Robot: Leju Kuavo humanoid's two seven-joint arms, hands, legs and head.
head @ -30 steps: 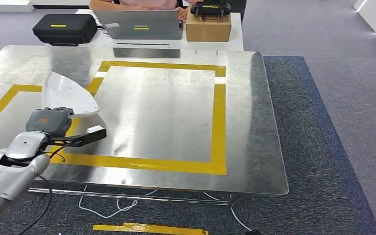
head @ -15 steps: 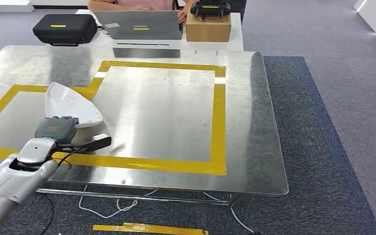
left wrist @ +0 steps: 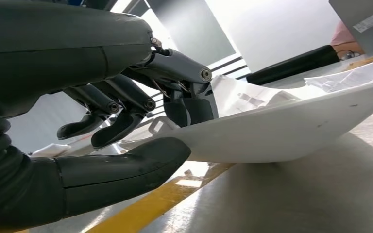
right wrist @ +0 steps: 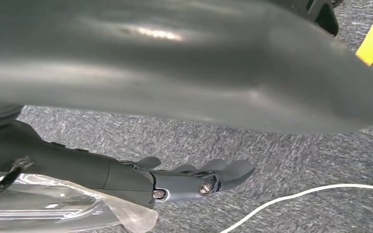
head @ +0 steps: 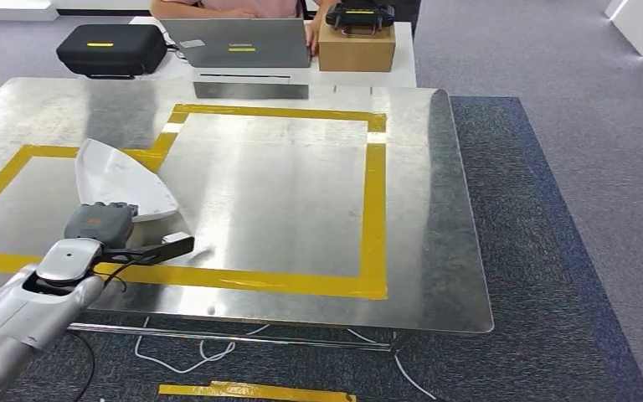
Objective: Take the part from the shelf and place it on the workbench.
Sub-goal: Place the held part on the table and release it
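The white shell-shaped part (head: 121,176) lies on the metal workbench (head: 301,193), across the yellow tape line at its left side. My left hand (head: 99,222) is at the part's near end. In the left wrist view the part (left wrist: 281,131) rests on the table. Its near tip sits between my thumb (left wrist: 126,167) below and my bent fingers (left wrist: 126,104) above, still pinched. My right hand (right wrist: 199,182) hangs over the grey carpet with its fingers loosely extended and nothing in them.
Yellow tape (head: 374,209) marks rectangles on the workbench. Behind it stands a table with a black case (head: 110,48), a laptop (head: 243,42) and a cardboard box (head: 356,46), and a person (head: 218,7) sits there. White cables (head: 184,356) lie under the bench's front edge.
My left hand carried the part down and slightly toward me, and it now rests on the table. Since half a second ago the part and the hand have moved together a little toward me and to the right.
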